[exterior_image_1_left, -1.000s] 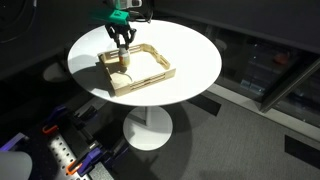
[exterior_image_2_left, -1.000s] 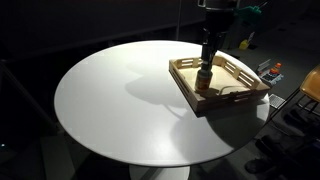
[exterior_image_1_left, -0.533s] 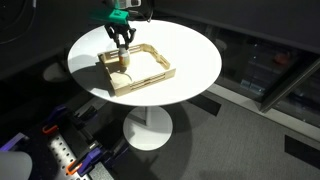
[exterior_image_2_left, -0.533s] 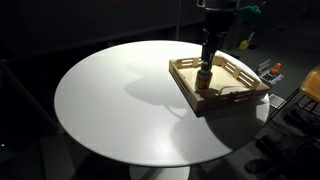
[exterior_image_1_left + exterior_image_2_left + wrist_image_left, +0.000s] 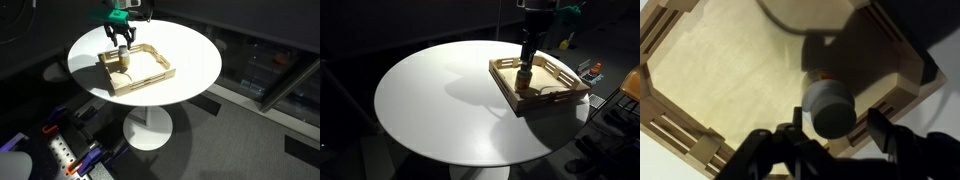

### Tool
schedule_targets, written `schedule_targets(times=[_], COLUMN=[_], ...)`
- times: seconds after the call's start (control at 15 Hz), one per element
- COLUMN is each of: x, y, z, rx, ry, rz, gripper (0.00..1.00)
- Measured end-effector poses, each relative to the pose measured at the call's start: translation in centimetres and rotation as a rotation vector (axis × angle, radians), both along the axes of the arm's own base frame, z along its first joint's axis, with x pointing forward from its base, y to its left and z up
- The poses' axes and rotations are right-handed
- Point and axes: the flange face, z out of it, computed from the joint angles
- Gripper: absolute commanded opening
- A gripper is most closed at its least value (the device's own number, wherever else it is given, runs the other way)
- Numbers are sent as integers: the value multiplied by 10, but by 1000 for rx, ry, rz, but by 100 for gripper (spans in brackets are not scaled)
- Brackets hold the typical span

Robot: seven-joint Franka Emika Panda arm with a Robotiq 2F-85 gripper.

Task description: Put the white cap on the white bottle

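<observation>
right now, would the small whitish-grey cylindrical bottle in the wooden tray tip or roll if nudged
Standing upright and narrow, the small whitish-grey cylindrical bottle would probably tip if pushed near its top. Once down, its round body would likely roll until a wall of the light wooden tray stops it. It looks rigid.

The counter [image 5: 190,55] is plain white in both exterior views, greying where shadow falls. The tray [image 5: 140,87] is pale blond wood, and the wrist view shows faint grain on its floor. The bottle [image 5: 828,108] is whitish-grey, duller on top, with a small reddish-orange speck at its edge. The hand [image 5: 836,120] is black. Above it in an exterior view sits a teal-green piece [image 5: 118,15]. The floor [image 5: 230,130] is dark grey with a fine speckle.
</observation>
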Motion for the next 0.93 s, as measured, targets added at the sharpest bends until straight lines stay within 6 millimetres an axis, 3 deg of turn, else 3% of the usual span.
schedule_targets(times=[0.93], x=[2], y=[5], z=[7], rx=[39], ry=[-22], rz=[18], gripper=[100])
